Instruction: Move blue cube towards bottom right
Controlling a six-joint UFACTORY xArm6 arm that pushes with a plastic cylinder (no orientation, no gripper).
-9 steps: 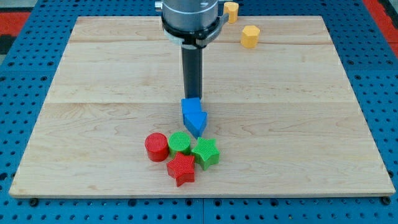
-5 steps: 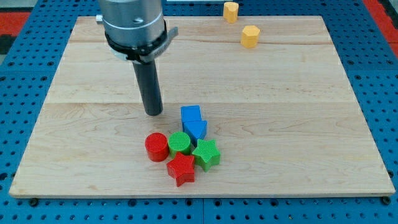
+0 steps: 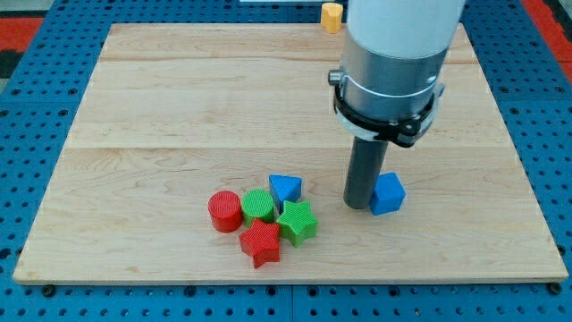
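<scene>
A: Reading left to right, what lies about my tip (image 3: pixel 359 205)?

B: Well to its left, a cluster: red cylinder (image 3: pixel 224 211), green cylinder (image 3: pixel 259 206), red star (image 3: pixel 260 242), blue wedge (image 3: pixel 285 188), green star (image 3: pixel 296 221). Just right of the tip, touching or nearly so, sits the blue cube (image 3: pixel 387 193). The tip is a bare rod; it grips nothing and can only push.

A: What might go wrong?

B: Probably an off-centre push. The tip meets the cube's left face, so the cube may rotate or slip past rather than travel toward the bottom right.

A: And what is unclear?

B: The arm body hides the board above the tip. A yellow block (image 3: pixel 332 15) is fully covered there; its shape cannot be seen now.
</scene>
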